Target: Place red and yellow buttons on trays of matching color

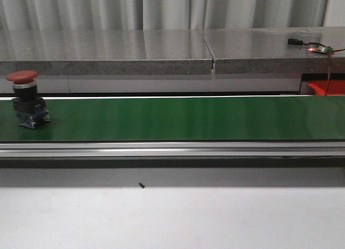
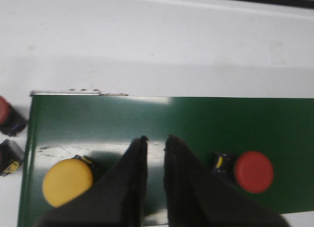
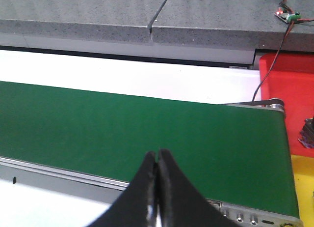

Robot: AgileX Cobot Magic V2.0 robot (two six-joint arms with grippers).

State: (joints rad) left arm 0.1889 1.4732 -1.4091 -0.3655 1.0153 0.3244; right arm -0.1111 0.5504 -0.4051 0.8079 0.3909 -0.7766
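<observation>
Front view: red button (image 1: 22, 98) upright at the far left of the green belt (image 1: 178, 119), cap up, nothing touching it. Left wrist view: yellow button (image 2: 67, 182) and a red-capped one (image 2: 252, 171) lying on the same belt, well apart, either side of the left gripper (image 2: 154, 139). Impossible to tell whether that red cap is the one seen from the front.

Left gripper hanging over bare belt between the two, jaws parted by a narrow gap, holding nothing. Right gripper (image 3: 158, 154) pressed fully closed, empty, above the belt's near edge towards the far end.

Probably still at the reaching step, nothing yet grasped. To do it well: widen the left jaws first, since the present gap looks too narrow for a cap or body. Centre over one button only, come down straight, close on the dark body under the cap rather than on the smooth dome. Keep clear of the two spare buttons (image 2: 9, 123) just off the belt's end on the white table (image 2: 157, 45).

Trays in the right wrist view, past the belt's other end: red tray (image 3: 287, 97), with a dark item (image 3: 308, 133) at its edge, cut off and not identifiable. Yellow tray (image 3: 301, 187) just beside it, only a strip showing, a bit of a dark item visible at that strip's right edge.
</observation>
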